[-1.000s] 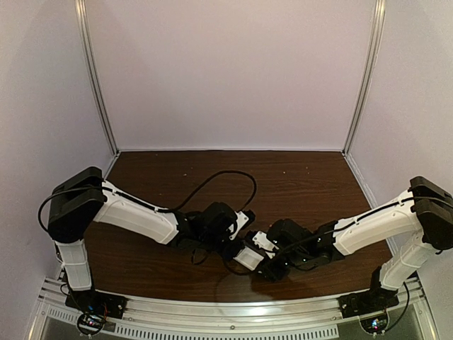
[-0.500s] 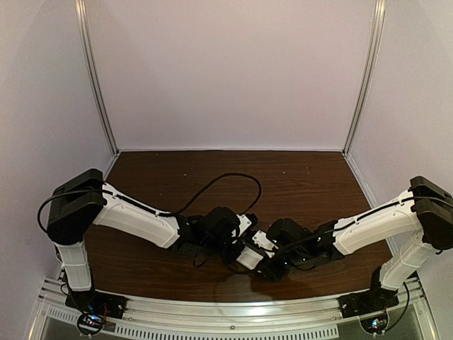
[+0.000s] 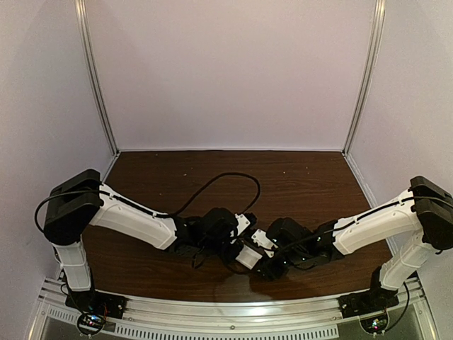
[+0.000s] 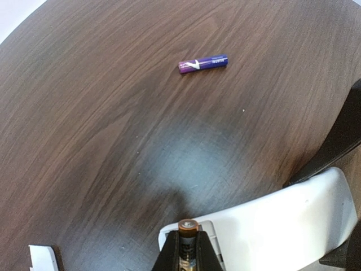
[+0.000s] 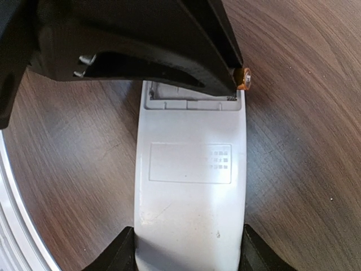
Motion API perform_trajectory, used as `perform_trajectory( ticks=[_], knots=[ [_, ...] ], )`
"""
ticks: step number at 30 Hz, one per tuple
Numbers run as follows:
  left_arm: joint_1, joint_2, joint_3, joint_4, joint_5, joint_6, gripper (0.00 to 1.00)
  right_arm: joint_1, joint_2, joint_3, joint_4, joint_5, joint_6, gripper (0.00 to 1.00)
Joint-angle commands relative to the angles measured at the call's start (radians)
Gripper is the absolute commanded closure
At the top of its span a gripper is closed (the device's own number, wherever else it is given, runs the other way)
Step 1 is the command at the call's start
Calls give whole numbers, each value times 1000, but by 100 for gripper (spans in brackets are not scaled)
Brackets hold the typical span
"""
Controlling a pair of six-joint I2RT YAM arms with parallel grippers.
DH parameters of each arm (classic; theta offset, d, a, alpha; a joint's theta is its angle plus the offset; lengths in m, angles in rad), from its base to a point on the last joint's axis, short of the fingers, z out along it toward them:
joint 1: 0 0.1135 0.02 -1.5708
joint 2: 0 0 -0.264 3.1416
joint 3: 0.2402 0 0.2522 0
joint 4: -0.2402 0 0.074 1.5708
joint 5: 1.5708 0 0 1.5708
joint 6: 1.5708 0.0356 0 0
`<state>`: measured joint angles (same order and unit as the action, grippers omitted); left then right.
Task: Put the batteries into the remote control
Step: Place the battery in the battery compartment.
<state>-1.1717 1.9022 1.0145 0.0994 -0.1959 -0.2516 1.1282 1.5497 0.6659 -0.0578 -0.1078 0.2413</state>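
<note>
The remote control point(image 5: 192, 186) lies back-up on the table, with my right gripper point(image 5: 189, 251) shut on its sides at the near end. Its battery compartment point(image 5: 192, 100) at the far end is uncovered. My left gripper point(image 4: 189, 249) is shut on the gold-brown battery point(image 4: 188, 228), whose tip point(image 5: 243, 78) sits at the compartment's right corner. The dark blue-purple battery point(image 4: 203, 63) lies alone on the wood, well beyond the remote point(image 4: 282, 226). In the top view the two grippers meet over the remote point(image 3: 249, 255) near the table's front middle.
A small white piece point(image 4: 42, 257) lies on the table left of the left gripper. A black cable point(image 3: 226, 177) loops over the table behind the left arm. The metal rail point(image 3: 212, 312) runs along the near edge close by.
The left gripper has edged a little lower and closer to the remote's open end with the battery in it. The right arm and the remote have stayed put.
</note>
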Motion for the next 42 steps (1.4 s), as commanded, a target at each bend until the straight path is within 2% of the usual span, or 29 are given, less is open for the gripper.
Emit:
perform_trajectory(
  ticks=[1, 13, 25, 33, 42],
  knots=[
    [14, -25, -19, -32, -100, 52, 100, 10, 15, 11, -48, -11, -2, 95],
    [14, -34, -34, 28, -59, 56, 100, 20, 39, 34, -74, -8, -16, 96],
    [14, -101, -120, 149, -20, 110, 100, 20, 48, 34, -73, -7, -9, 97],
    [14, -112, -150, 168, -13, 125, 100, 21, 49, 29, -70, 3, -1, 97],
    [14, -115, -152, 233, 73, 99, 100, 20, 53, 33, -65, 4, 1, 97]
  ],
)
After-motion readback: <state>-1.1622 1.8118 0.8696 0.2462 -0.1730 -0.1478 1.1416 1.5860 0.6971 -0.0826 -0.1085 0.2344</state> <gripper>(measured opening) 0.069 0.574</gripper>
